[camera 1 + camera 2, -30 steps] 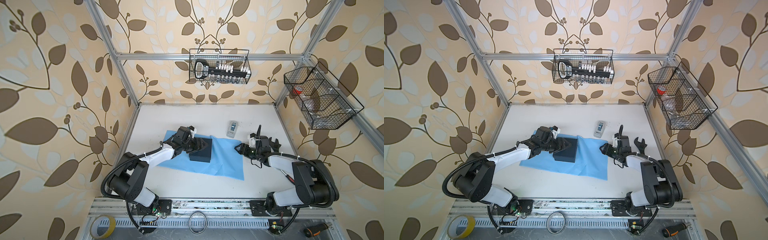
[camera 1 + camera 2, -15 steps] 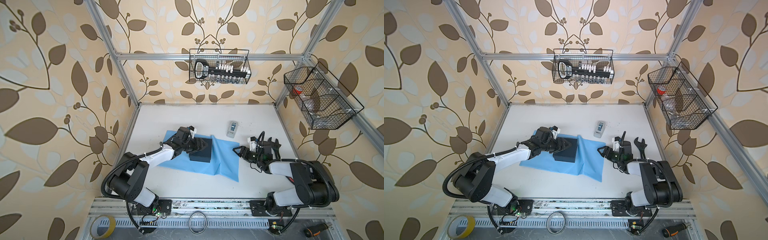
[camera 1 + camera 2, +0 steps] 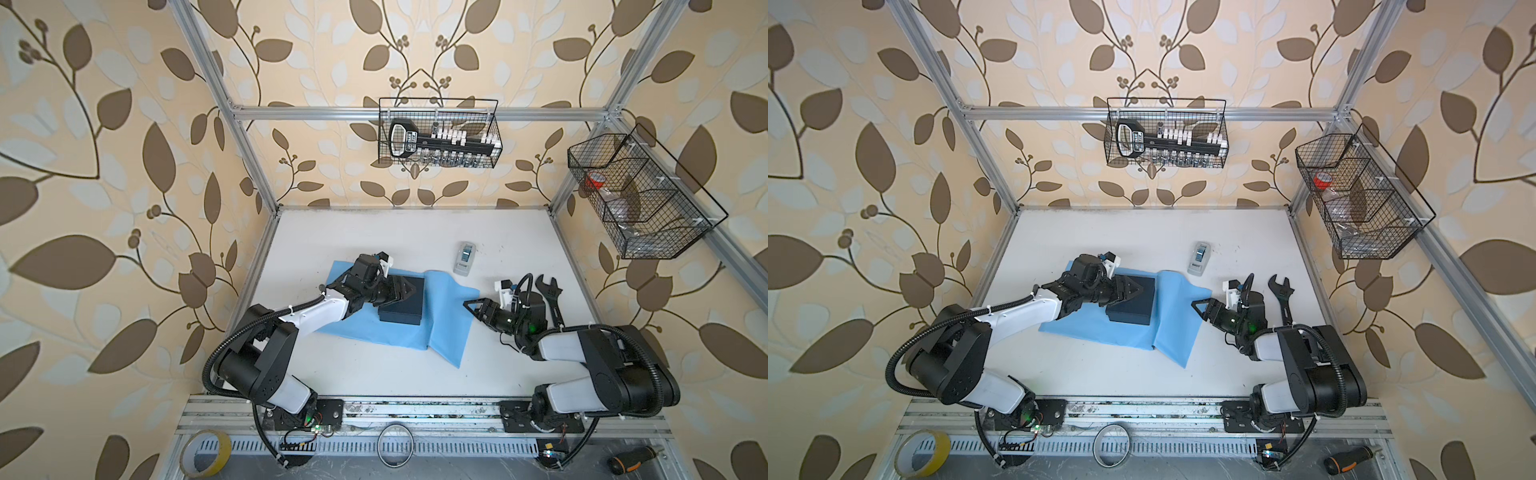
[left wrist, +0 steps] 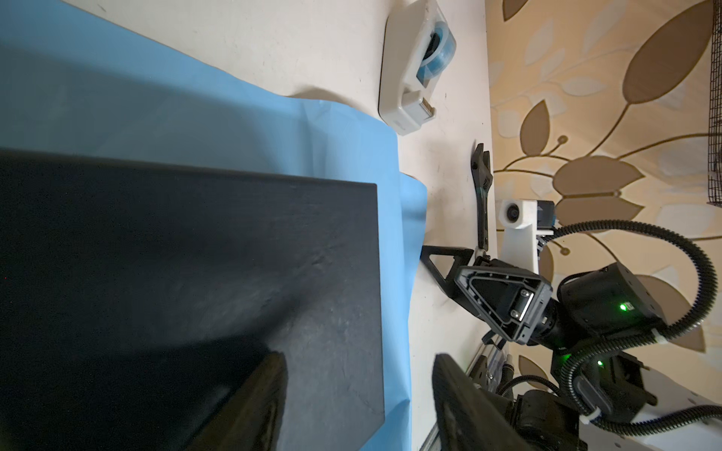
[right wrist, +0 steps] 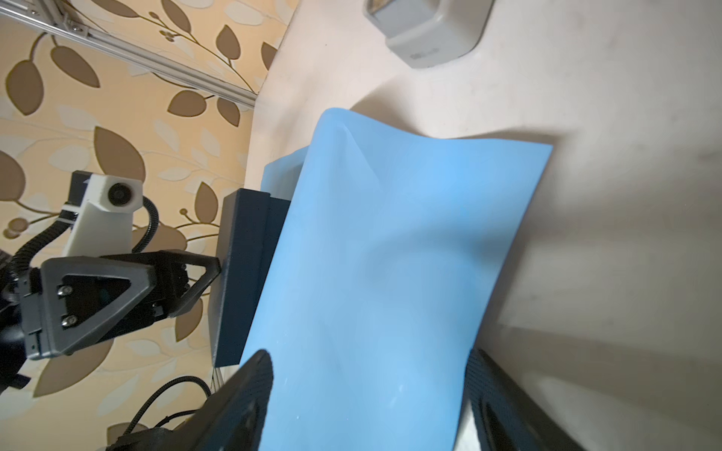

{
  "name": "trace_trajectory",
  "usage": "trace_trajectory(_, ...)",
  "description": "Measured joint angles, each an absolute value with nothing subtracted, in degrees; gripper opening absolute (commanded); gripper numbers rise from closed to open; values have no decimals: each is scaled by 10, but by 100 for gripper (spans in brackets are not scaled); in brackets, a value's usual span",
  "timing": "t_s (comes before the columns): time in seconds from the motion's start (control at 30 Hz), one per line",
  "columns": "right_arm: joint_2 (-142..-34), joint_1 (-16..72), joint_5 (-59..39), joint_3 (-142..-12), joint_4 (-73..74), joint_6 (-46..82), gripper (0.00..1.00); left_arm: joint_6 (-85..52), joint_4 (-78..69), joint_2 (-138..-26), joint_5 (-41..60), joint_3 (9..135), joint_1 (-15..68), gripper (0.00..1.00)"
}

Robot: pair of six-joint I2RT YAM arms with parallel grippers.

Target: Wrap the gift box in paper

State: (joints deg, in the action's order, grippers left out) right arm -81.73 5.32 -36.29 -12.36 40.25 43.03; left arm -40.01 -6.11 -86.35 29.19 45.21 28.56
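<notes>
The dark navy gift box (image 3: 402,306) (image 3: 1133,305) lies on the light blue paper (image 3: 446,328) (image 3: 1177,332) in both top views. My left gripper (image 3: 406,287) (image 4: 359,390) hovers open over the box (image 4: 195,273); one finger sits above its top, the other past its edge. Whether it touches the box I cannot tell. My right gripper (image 3: 471,306) (image 5: 367,390) is open at the paper's right edge, and the bulging paper (image 5: 390,254) runs between its spread fingers without being pinched. The paper humps up beside the box (image 5: 242,273).
A grey tape dispenser (image 3: 464,258) (image 4: 414,70) stands just behind the paper. A black wrench (image 3: 550,293) lies by the right arm. Wire baskets hang on the back wall (image 3: 438,133) and right wall (image 3: 640,199). A tape roll (image 3: 205,453) and screwdriver (image 3: 631,457) lie past the front rail.
The paper's right side has slid left and bunched up beside the box. My right gripper followed it slightly left and its jaws have spread wider. The left arm has stayed put.
</notes>
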Motion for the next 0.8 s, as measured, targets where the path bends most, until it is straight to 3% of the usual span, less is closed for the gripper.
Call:
trace_trajectory(0.4, -802, 91, -352, -123, 416, 417, 74, -400, -61, -863, 292, 452, 286, 62)
trace_trajectory(0.8, -813, 105, -210, -189, 293, 361, 62, -400, -61, -863, 294, 452, 285, 62)
